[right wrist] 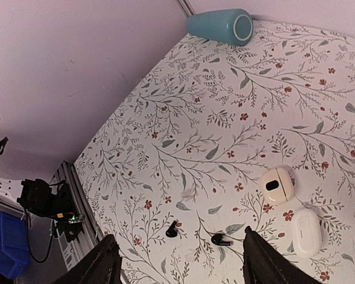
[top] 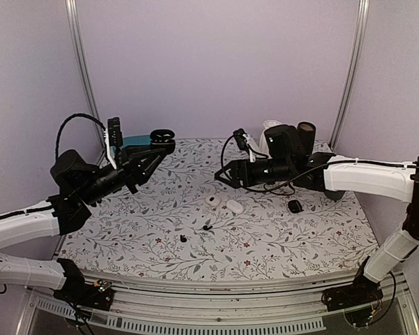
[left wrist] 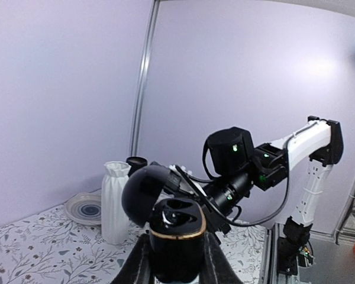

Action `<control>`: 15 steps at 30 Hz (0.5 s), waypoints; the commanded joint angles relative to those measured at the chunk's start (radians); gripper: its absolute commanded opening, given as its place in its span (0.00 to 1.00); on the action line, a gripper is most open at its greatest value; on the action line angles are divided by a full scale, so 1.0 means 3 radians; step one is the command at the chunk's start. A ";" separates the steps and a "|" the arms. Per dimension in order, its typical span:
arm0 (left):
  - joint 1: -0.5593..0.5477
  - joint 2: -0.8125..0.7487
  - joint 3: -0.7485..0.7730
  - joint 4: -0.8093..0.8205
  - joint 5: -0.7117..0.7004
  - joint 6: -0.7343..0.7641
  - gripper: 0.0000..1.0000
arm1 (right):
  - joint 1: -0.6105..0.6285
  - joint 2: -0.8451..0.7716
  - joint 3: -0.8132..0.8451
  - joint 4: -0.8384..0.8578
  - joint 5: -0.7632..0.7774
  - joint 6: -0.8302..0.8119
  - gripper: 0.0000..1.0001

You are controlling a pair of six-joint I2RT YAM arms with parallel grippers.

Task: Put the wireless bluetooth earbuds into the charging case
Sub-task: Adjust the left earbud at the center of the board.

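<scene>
Above the table's left rear area, the left gripper (left wrist: 177,263) is clamped on the charging case (left wrist: 176,231) and holds it aloft, upright, with the hinged lid swung open. Right gripper (right wrist: 180,269): fingers spread wide with nothing between them, hovering over the floral tabletop (right wrist: 225,118). First earbud (right wrist: 172,229) and second earbud (right wrist: 221,239) lie on the tabletop beneath that gripper, near each other and well apart from the case. Two white cases (right wrist: 278,184) sit near them. A teal vase (right wrist: 220,25) lies on its side by the back wall.
</scene>
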 commanded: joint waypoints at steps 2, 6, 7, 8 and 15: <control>0.0163 -0.0184 -0.0092 -0.0156 -0.0445 0.0071 0.00 | 0.0240 0.0276 0.0061 -0.0195 0.0291 -0.0070 0.67; 0.0269 -0.0259 -0.0159 -0.0174 -0.0487 0.0018 0.00 | 0.0337 0.0520 0.0011 -0.0151 0.0145 -0.0257 0.64; 0.0289 -0.0271 -0.0174 -0.0174 -0.0478 0.0010 0.00 | 0.0339 0.0584 -0.0002 -0.0105 0.0040 -0.0286 0.64; 0.0303 -0.0278 -0.0181 -0.0177 -0.0466 0.0004 0.00 | 0.0343 0.0649 -0.0007 -0.0081 -0.0020 -0.0306 0.64; 0.0343 -0.0278 -0.0215 -0.0177 -0.0434 -0.0078 0.00 | 0.0344 0.1195 0.0235 -0.0093 -0.0194 -0.0469 0.64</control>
